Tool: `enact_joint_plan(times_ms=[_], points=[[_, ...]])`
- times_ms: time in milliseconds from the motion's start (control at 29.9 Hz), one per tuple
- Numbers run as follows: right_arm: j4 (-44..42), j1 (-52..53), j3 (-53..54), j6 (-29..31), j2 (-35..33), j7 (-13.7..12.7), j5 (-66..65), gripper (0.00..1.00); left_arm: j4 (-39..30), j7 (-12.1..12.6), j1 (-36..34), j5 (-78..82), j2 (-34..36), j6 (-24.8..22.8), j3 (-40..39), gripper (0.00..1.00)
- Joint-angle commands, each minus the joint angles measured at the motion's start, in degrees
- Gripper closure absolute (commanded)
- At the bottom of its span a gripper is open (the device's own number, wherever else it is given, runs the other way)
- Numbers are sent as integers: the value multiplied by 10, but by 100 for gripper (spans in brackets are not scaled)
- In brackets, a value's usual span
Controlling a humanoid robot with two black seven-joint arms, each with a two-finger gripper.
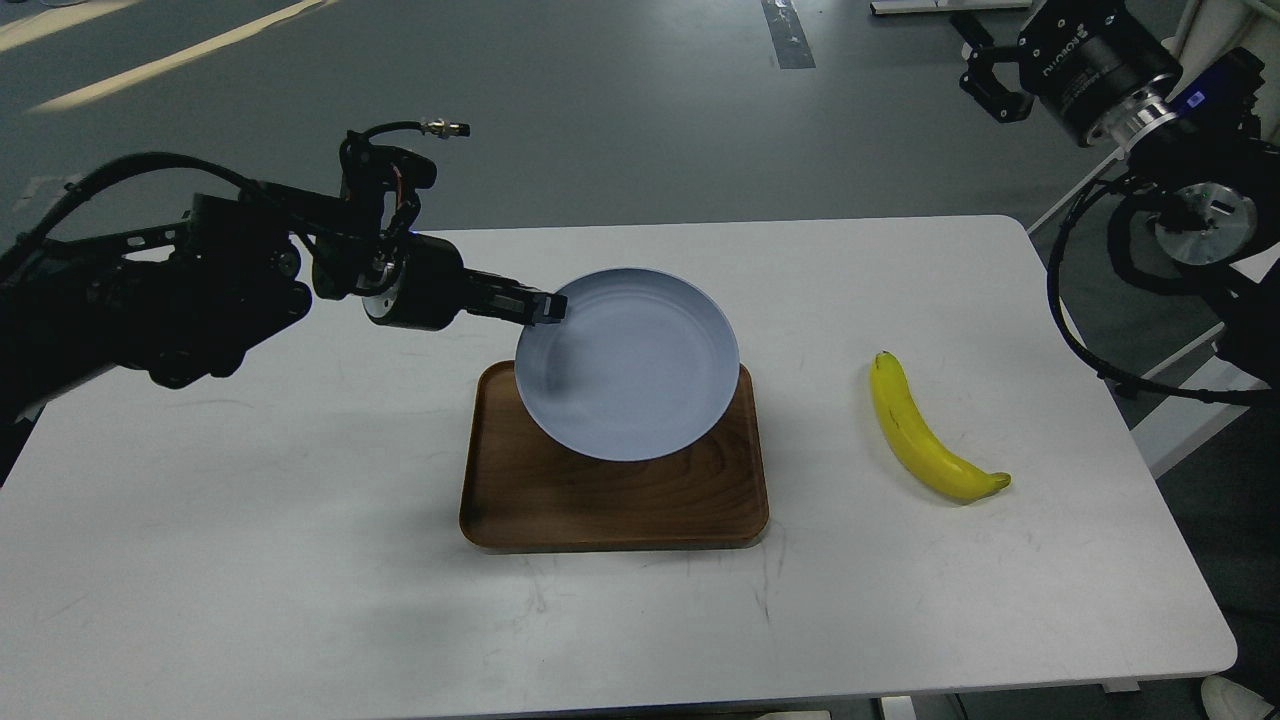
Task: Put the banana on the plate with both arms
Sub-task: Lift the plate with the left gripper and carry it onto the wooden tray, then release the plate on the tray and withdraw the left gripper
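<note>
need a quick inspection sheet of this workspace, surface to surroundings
surface: white table with faint scuff marks, rounded corners.
job's things: plate tilted, lifted over the wooden tray, held at its left rim; banana lies on the table to the right of the tray, apart from it, untouched.
clutter: nothing seen.
grippers: left claw shut on the plate rim; right claw raised off the table's far right corner, seen dark, open.
cables: black cables loop along both arms; one hangs beside the table's right edge.
surroundings: grey floor with pale tape lines; white frame at right.
</note>
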Motion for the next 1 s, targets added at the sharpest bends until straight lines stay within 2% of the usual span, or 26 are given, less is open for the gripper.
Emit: enact_joint_plan(times_ms=[0, 368, 970], points=[[-1, 8, -4, 0, 7, 0, 0, 0, 34, 0, 7, -1, -44, 0, 16, 100], [-1, 7, -5, 0, 7, 0, 0, 0, 163, 0, 33, -2, -140, 0, 54, 100], [6, -5, -6, 0, 6, 1, 0, 0, 182, 0, 57, -2, -125, 0, 65, 100]])
